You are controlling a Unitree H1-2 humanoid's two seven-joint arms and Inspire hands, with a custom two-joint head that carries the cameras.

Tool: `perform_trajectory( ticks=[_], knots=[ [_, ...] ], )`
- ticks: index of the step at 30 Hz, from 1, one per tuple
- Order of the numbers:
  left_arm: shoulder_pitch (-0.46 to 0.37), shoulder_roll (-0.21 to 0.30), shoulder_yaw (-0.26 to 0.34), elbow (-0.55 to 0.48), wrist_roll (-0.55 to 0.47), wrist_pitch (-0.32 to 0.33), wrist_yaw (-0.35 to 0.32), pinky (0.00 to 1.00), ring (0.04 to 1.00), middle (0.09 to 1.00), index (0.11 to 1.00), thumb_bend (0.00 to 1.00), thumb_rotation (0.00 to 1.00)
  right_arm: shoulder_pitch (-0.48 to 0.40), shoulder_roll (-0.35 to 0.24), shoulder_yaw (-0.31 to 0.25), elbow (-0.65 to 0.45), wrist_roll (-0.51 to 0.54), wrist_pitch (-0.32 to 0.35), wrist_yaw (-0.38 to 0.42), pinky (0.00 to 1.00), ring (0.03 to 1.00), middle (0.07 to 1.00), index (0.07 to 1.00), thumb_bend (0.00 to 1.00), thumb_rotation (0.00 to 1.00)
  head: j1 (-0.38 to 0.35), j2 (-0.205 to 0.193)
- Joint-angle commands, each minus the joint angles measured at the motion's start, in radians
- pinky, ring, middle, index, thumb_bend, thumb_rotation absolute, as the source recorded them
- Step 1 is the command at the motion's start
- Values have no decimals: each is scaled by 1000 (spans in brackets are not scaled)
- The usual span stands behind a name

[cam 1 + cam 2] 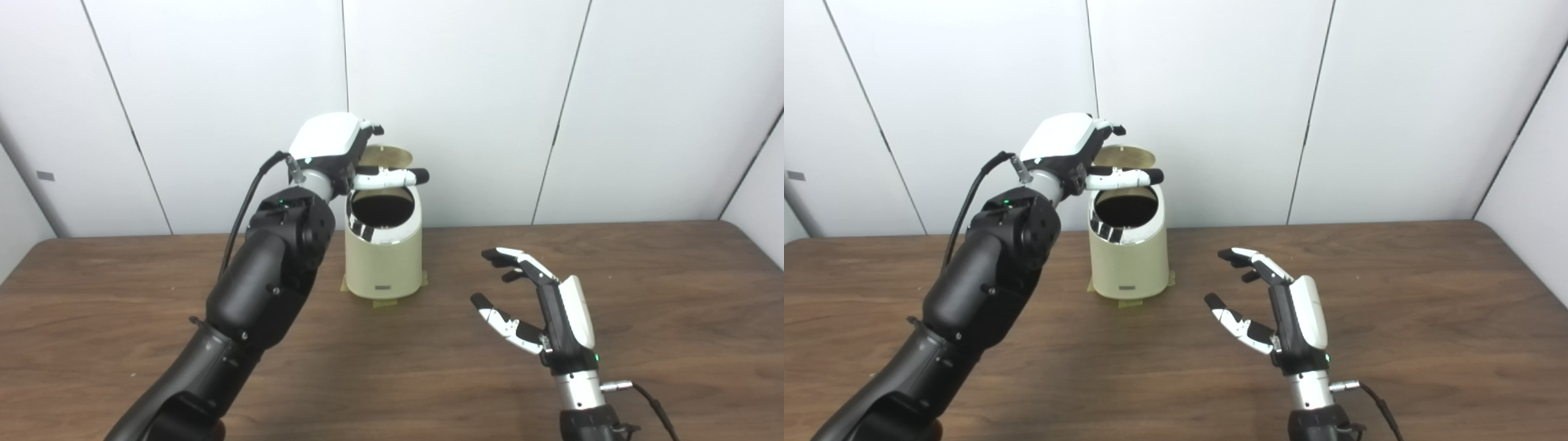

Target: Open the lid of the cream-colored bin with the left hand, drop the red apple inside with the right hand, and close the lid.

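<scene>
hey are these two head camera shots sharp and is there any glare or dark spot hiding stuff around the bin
Left eye view: evenly lit, sharp; bright reflections on the chrome ring of the bin; its interior is too dark to see into. Right eye view: same, with soft shadows under the right hand; the left hand partly covers the raised lid.

You get bright, even overhead light in both views, with only soft shadows on the table (429, 380). The bin (384, 257) rim throws small glints, its inside stays dark. Everything looks sharp, near and far; edges bend only slightly.
</scene>
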Motion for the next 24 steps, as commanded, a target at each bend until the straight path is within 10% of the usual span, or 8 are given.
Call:
perform_trajectory(
  ticks=[1, 24],
  knots=[
    [-26, 21, -4, -44, 15, -8, 5, 1000, 1000, 934, 871, 1000, 946, 9, 9, 0, 14, -5, -9, -7, 558, 680, 702, 696, 226, 337, 1, 1],
    [61, 71, -89, -66, 43, -66, -53, 1000, 1000, 890, 850, 1000, 920, 25, 16, -2, -34, -12, 42, 14, 561, 684, 706, 695, 232, 322, -8, 16]
  ],
)
